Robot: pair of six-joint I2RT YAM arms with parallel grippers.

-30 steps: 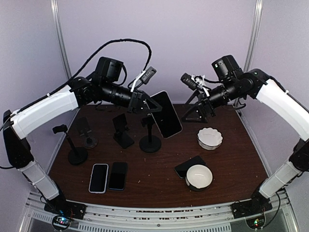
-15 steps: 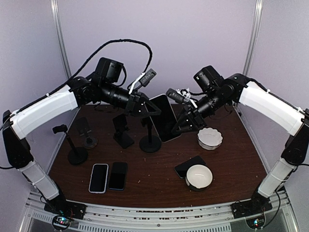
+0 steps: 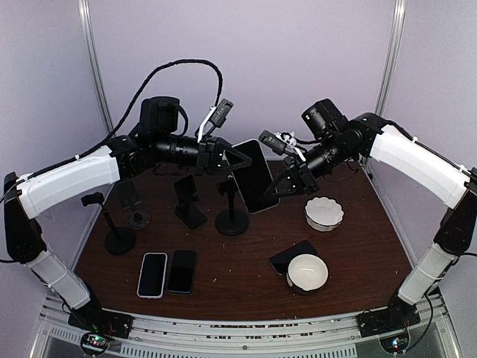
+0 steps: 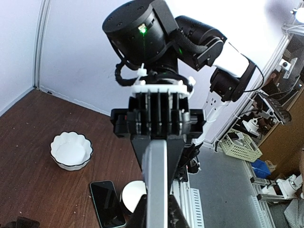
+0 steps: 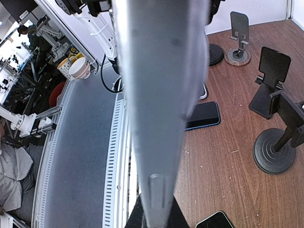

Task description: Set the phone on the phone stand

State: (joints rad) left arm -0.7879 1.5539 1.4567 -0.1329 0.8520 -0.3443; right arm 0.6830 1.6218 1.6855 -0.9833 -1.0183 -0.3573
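The phone [image 3: 253, 175] hangs in the air above the back of the table [image 3: 238, 291], tilted with its dark screen facing the camera, just above and to the right of the round-based phone stand [image 3: 232, 210]. It rests on no stand.

The left gripper [image 3: 241, 162] pinches its left edge. In the left wrist view the grey edge [image 4: 156, 180] rises from between the two dark fingers [image 4: 176, 214]. The right gripper [image 3: 278, 188] is clamped on the lower right edge, and the phone's side [image 5: 159, 95] fills the right wrist view.

A wedge stand [image 3: 188, 201] and two smaller stands [image 3: 133, 203] [image 3: 112, 224] sit to the left. Nearer, two phones [image 3: 153, 274] [image 3: 182, 271] lie flat side by side. On the right stand a scalloped bowl [image 3: 324, 212] and a plain bowl [image 3: 307, 271] — the plain one touches another phone [image 3: 287, 257].
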